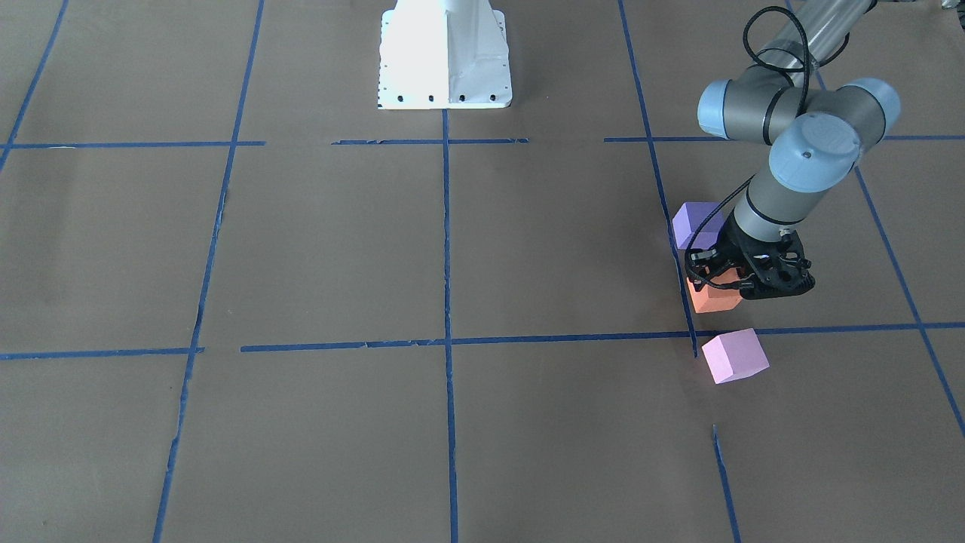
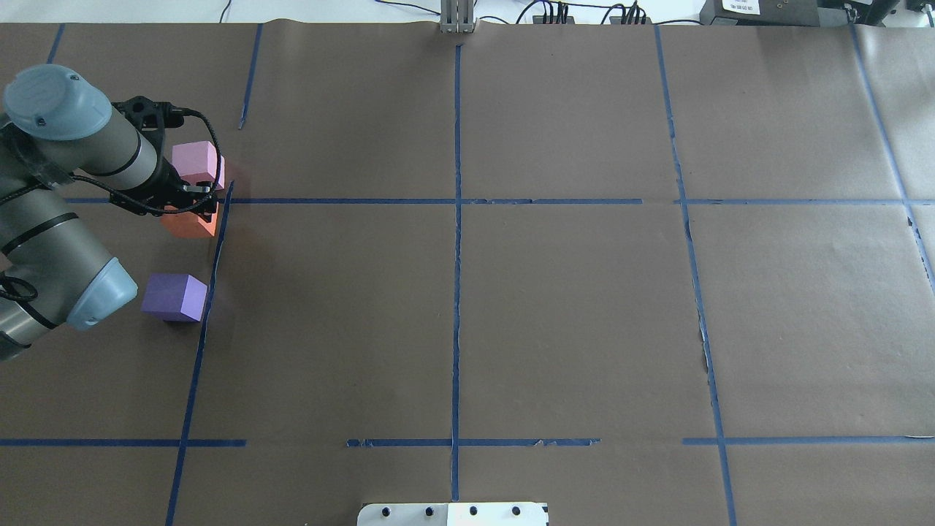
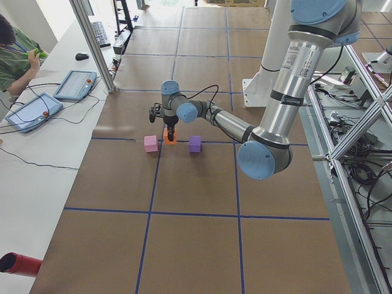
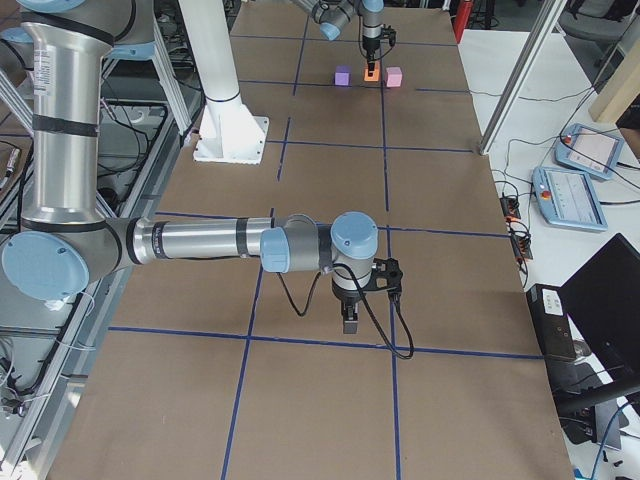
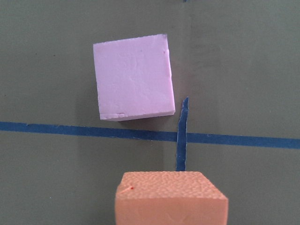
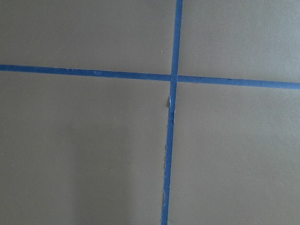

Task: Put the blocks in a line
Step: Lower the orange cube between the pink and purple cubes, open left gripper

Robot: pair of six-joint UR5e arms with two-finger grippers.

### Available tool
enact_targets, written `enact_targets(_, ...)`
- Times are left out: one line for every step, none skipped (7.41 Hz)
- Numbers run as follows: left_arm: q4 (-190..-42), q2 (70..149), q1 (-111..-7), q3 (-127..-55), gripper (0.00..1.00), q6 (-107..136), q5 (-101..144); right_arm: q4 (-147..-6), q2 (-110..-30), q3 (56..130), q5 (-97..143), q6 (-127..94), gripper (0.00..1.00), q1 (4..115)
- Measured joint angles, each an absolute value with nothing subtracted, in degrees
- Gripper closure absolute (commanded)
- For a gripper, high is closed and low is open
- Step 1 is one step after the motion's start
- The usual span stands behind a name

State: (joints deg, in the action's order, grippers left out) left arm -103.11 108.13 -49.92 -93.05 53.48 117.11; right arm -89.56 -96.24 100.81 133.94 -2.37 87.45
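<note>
My left gripper [image 1: 727,285] points down over the orange block [image 1: 715,300] and is shut on it, a little above the table. The orange block fills the bottom of the left wrist view [image 5: 171,199], with the light pink-lilac block [image 5: 133,77] lying just beyond a blue tape line. The dark violet block [image 1: 695,224] sits on the robot's side of the orange one. In the overhead view, pink [image 2: 196,162], orange [image 2: 186,223] and violet [image 2: 174,296] are roughly in a row along a tape line. My right gripper [image 4: 348,322] hangs over bare paper, and I cannot tell whether it is open or shut.
Brown paper with a grid of blue tape [image 2: 456,201] covers the table. The white robot base [image 1: 445,53] stands at the middle of the robot's edge. Tablets [image 3: 73,84] and a person [image 3: 15,52] are at the side bench.
</note>
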Motion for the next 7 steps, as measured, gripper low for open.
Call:
enact_targets(-103.99, 107.98, -49.92, -92.28, 1.0, 53.34, 117.64, -89.56, -96.24, 100.81, 133.94, -2.37, 0.0, 87.45)
enact_targets(-104.2, 107.93, -49.95, -91.76, 1.0, 52.46, 118.43, -89.56, -96.24, 100.81, 133.94, -2.37, 0.0, 87.45)
enact_targets(-104.08, 107.9, -49.98, -91.48, 1.0, 51.04, 118.9, -89.56, -96.24, 100.81, 133.94, -2.38, 0.0, 87.45)
enact_targets(-103.99, 107.69, -49.98, -91.37, 1.0, 50.26, 119.11, -89.56, -96.24, 100.81, 133.95, -2.37, 0.0, 87.45)
enact_targets(-103.97, 107.35, -49.98, -91.35, 1.0, 49.93, 119.21, -89.56, -96.24, 100.81, 133.96, -2.37, 0.0, 87.45)
enact_targets(-103.97, 107.11, -49.98, -91.33, 0.73, 49.81, 119.29, -89.56, -96.24, 100.81, 133.98, -2.37, 0.0, 87.45)
enact_targets(-103.97, 107.02, -50.03, -91.29, 0.35, 49.77, 119.9, -89.56, -96.24, 100.81, 133.97, -2.37, 0.0, 87.45)
